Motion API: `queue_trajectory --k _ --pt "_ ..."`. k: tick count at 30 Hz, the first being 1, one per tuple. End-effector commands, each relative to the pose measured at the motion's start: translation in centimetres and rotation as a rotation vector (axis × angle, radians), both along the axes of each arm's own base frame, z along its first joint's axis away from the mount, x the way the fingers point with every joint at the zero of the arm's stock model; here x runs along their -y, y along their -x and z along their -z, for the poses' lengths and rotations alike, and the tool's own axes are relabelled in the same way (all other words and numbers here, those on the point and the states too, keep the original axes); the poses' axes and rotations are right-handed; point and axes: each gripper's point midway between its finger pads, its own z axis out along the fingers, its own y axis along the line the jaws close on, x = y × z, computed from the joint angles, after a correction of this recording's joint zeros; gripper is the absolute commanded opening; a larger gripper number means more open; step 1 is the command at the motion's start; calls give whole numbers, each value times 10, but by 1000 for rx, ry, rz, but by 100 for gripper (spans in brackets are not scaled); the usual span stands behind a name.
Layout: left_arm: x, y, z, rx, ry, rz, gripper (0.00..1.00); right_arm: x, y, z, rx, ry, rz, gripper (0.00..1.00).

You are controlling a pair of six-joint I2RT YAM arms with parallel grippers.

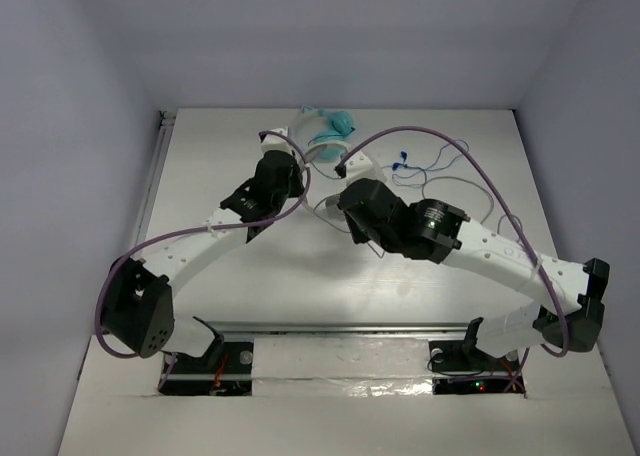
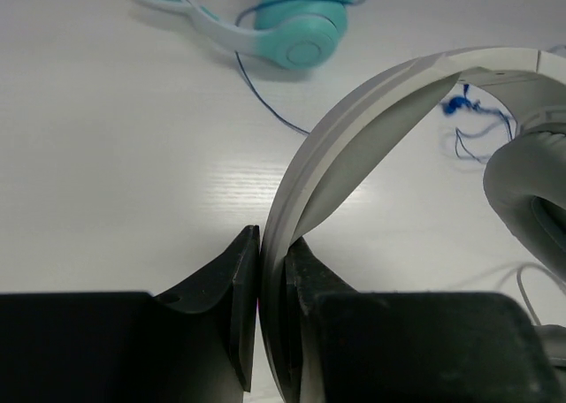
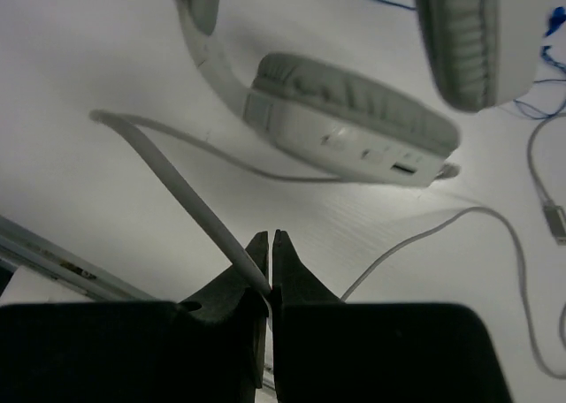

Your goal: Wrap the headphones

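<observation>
Headphones (image 3: 345,120): left tool (image 2: 272,240) clamps the headband (image 2: 354,129); right tool (image 3: 270,240) pinches their cable (image 3: 177,180).

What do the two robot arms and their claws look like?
Both the left arm and right arm have white links joined by chunky black joints, with a purple cable looping loosely along each. The left gripper and right gripper are matte black, each with two flat, wedge-shaped fingers.

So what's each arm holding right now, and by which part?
The left tool is clamped on the headphones at the headband. The right tool pinches their cable partway along.
</observation>
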Motion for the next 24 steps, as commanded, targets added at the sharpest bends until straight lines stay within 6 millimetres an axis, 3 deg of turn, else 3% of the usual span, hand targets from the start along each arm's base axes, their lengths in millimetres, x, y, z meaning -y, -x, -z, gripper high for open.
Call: queue_trajectory --k 1,5,9,13,17,18,20,24 --pt "31 7 -49 118 157 167 0 30 -17 -31 97 35 62 0" --pt "34 20 -49 93 153 225 0 39 -24 -39 124 27 74 0" --pt "46 30 -63 101 146 333 0 55 -40 -41 162 86 138 0" --pt "63 45 -58 49 141 472 0 59 -51 -43 191 87 162 0" --pt "72 56 -50 8 110 571 0 85 -66 -47 244 145 275 0" --pt "75 55 -57 8 91 595 0 94 -68 -52 276 160 320 0" --pt "75 58 -47 -51 47 627 0 100 -66 -59 294 153 333 0" --pt "77 55 -50 -52 9 650 0 104 -67 -66 310 127 340 0"
